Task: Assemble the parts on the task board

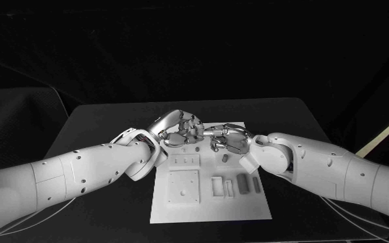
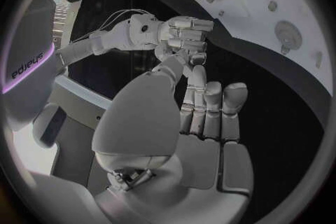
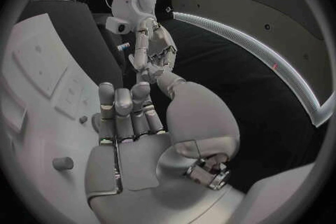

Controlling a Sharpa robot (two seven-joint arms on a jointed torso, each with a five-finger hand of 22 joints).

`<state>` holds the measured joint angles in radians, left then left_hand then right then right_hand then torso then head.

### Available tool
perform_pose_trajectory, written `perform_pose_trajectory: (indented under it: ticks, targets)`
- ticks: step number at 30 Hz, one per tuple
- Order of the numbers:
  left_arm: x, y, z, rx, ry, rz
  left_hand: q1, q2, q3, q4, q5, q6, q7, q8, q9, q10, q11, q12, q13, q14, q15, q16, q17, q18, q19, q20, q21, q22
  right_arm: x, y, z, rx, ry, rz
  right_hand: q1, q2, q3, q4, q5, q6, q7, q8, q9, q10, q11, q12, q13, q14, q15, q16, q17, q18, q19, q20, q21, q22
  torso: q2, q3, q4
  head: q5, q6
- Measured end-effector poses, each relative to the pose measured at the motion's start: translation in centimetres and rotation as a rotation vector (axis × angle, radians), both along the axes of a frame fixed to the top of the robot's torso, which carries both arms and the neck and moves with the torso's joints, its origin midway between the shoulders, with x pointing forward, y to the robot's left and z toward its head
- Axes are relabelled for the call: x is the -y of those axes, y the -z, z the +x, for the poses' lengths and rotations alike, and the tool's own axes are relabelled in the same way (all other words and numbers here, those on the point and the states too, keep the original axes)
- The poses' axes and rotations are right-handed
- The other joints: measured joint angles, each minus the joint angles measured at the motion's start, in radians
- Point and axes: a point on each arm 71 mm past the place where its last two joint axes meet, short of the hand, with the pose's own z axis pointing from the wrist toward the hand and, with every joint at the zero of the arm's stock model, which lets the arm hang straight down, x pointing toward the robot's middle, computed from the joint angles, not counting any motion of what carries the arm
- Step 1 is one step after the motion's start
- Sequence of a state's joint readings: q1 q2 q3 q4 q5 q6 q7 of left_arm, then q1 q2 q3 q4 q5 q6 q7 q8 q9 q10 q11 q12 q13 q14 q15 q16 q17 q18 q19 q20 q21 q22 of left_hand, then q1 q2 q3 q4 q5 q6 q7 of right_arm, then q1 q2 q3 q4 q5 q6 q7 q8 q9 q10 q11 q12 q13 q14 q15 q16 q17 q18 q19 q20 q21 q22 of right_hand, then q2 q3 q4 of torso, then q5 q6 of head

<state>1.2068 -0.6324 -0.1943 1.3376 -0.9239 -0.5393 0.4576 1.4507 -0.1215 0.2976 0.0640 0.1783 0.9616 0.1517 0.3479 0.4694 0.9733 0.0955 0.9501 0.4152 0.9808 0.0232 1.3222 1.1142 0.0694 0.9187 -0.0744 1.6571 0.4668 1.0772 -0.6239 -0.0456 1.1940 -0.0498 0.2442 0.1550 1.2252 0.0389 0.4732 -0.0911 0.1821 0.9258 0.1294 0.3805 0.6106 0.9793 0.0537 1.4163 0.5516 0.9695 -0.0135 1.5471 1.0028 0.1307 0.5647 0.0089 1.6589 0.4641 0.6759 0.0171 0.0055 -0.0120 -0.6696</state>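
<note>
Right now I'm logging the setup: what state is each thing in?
White task board: flat on the black table.
Two dark grey bar-shaped parts: lying side by side on the board.
Left hand: over the board's far edge; grasp unclear.
Right hand: over the board's far end; grasp unclear.

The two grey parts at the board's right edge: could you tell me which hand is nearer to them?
Right. The right hand hangs over the board's far right part, just beyond the two grey parts. The left hand is over the far left corner, farther away.
</note>
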Motion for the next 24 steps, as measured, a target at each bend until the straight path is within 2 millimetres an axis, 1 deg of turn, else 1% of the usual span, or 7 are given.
perform_pose_trajectory:
  ticks: [7,17,18,19,20,21,24]
  targets:
    - [0.0,0.02,-0.02,0.0,0.0,0.0,0.002,0.004,0.019,0.004,0.004,0.017,-0.006,0.011,0.001,0.026,-0.003,-0.005,-0.006,0.0,0.0,0.003,0.0,0.0,0.002,0.002,0.0,0.002,-0.04,0.03,0.04,-0.001,-0.001,-0.005,-0.001,0.001,0.0,0.0,0.0,0.0,0.0,0.0,0.0,0.0,0.0,0.0,0.0,0.0,0.0,0.0,0.0,0.0,0.0,0.0,0.0,0.0,0.0,0.0,0.0,-0.001,0.0]
    - [-0.03,0.09,0.01,-0.008,-0.008,0.002,0.005,0.011,0.026,0.006,0.002,0.021,-0.01,0.011,0.0,0.033,-0.003,-0.009,-0.009,0.0,0.0,0.005,0.0,0.0,0.0,0.003,0.0,0.002,-0.04,0.11,0.16,-0.004,0.006,-0.016,-0.004,0.004,0.004,-0.003,0.0,0.0,0.0,0.0,0.0,-0.002,0.002,-0.01,-0.005,0.0,0.0,-0.008,-0.003,0.0,0.0,0.0,0.0,-0.003,0.0,0.0003,-0.0001,-0.003,0.001]
    - [-0.04,0.1,0.01,-0.009,-0.009,0.002,0.006,0.011,0.026,0.005,0.002,0.021,-0.01,0.011,0.0,0.033,-0.003,-0.009,-0.009,0.0,0.0,0.005,0.0,0.0,0.0,0.003,0.0,0.002,-0.04,0.12,0.17,-0.005,0.008,-0.018,-0.007,0.006,0.006,-0.005,-0.001,0.0,0.0,-0.005,-0.001,-0.009,0.009,-0.011,-0.006,-0.001,0.0,-0.008,-0.003,0.0,0.0,0.0,0.0,-0.005,0.0,0.0003,-0.0002,-0.003,0.001]
    - [-0.05,0.12,0.02,-0.011,-0.011,0.002,0.007,0.012,0.026,0.005,0.002,0.021,-0.01,0.011,0.0,0.033,-0.003,-0.009,-0.009,0.0,0.0,0.005,0.0,0.0,0.0,0.003,0.0,0.002,-0.05,0.13,0.18,-0.007,0.008,-0.02,-0.013,0.01,0.006,-0.006,-0.001,-0.005,0.006,-0.026,-0.007,-0.018,0.013,-0.015,-0.007,-0.006,-0.002,-0.008,-0.002,0.0,0.0,0.0,0.0,-0.006,0.0,0.0002,-0.0002,-0.003,0.001]
    - [-0.07,0.13,0.04,-0.012,-0.013,0.002,0.006,0.012,0.026,0.005,0.002,0.021,-0.01,0.011,0.0,0.033,-0.003,-0.009,-0.009,0.0,0.0,0.005,0.0,0.0,0.0,0.003,0.0,0.002,-0.05,0.14,0.18,-0.008,0.009,-0.022,-0.027,0.008,0.006,-0.011,-0.001,-0.019,0.02,-0.042,-0.012,-0.029,0.014,-0.015,-0.007,-0.014,-0.001,-0.008,-0.002,0.0,-0.002,0.002,0.0,-0.007,0.0,0.0002,-0.0002,-0.003,0.001]
    - [-0.1,0.14,0.06,-0.013,-0.015,0.002,0.006,0.012,0.026,0.005,0.002,0.021,-0.01,0.011,0.0,0.033,-0.003,-0.009,-0.009,0.0,0.0,0.005,0.0,0.0,0.0,0.003,0.0,0.002,-0.05,0.16,0.18,-0.009,0.01,-0.024,-0.037,0.007,0.006,-0.014,-0.001,-0.031,0.029,-0.051,-0.016,-0.033,0.015,-0.015,-0.007,-0.016,-0.002,-0.008,-0.001,0.0,-0.004,0.004,0.0,-0.008,0.0,0.0002,-0.0002,-0.003,0.001]
    - [-0.15,0.14,0.08,-0.015,-0.018,0.002,0.006,0.012,0.026,0.005,0.002,0.021,-0.01,0.011,-0.001,0.04,-0.003,-0.009,-0.009,0.0,0.0,0.005,0.0,0.0,0.0,0.003,0.0,0.003,0.05,0.24,0.21,-0.013,0.017,-0.033,-0.065,0.001,0.002,-0.013,0.0,-0.066,0.033,-0.069,-0.028,-0.044,0.017,-0.015,-0.007,-0.023,0.001,-0.008,0.001,0.0,-0.006,0.005,0.0,-0.009,0.0,0.0002,-0.0002,-0.003,0.001]
